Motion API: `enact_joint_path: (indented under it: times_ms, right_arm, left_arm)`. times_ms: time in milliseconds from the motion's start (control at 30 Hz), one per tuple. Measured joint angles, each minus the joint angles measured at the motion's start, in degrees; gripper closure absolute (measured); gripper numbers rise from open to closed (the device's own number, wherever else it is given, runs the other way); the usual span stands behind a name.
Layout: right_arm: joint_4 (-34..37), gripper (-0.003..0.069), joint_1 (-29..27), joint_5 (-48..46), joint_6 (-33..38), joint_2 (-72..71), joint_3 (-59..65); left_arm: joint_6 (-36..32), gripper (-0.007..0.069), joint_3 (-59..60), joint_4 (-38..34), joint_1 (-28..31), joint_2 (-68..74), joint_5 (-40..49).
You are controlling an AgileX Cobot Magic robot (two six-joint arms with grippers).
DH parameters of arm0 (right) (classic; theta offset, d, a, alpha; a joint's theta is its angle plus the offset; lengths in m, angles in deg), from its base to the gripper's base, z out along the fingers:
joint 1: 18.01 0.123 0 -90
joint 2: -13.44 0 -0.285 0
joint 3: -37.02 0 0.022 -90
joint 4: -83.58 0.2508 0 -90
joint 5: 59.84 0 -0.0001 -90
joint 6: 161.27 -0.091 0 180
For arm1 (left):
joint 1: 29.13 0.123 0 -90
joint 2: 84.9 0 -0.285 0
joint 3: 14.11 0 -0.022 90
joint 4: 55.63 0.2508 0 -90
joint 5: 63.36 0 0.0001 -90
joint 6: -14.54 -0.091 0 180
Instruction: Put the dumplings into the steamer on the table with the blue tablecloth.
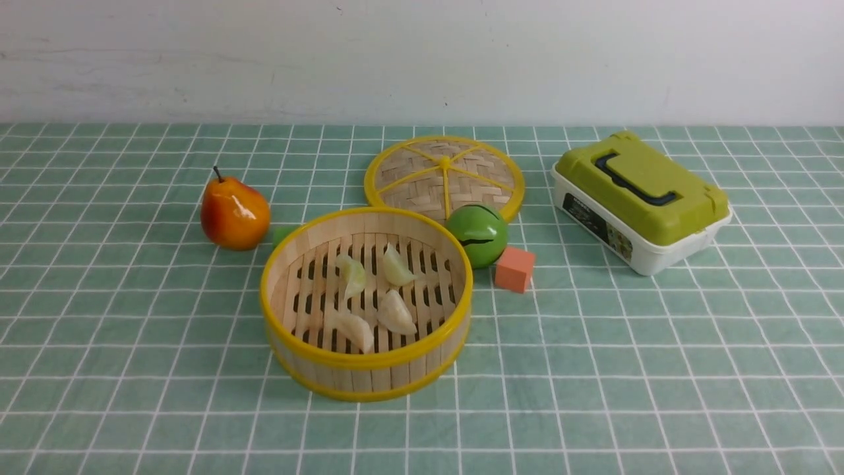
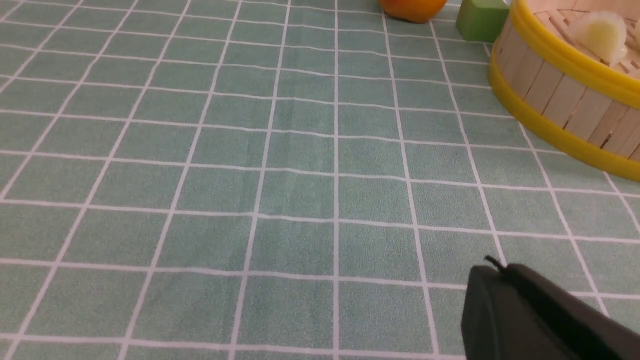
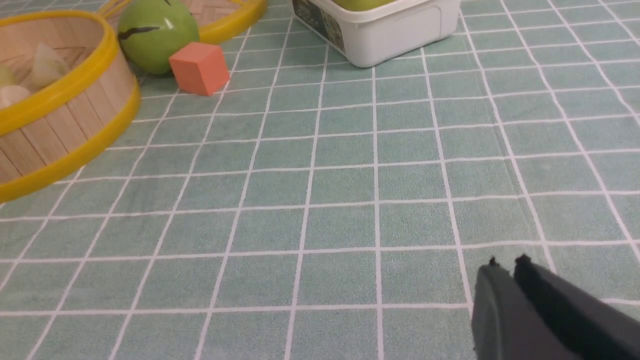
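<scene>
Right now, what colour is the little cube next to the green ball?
Salmon orange; the cube shows best in the right wrist view, beside the green ball.

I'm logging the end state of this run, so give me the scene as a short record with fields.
steamer: upright on the blue tablecloth, lid off
dumplings: four, all on the steamer's slatted floor
lid: flat on the cloth behind the steamer
other items: pear, green ball, orange cube, green-lidded box
left gripper: shut, empty
right gripper: shut, empty
</scene>
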Motion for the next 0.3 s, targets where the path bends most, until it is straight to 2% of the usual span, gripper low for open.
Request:
enact_joint_path:
  times_ms: [300]
  right_arm:
    - [0.00,0.0606,0.00,0.00,0.05,0.00,0.00]
  left_arm:
    - [0.00,0.0634,0.00,0.00,0.00,0.00,0.00]
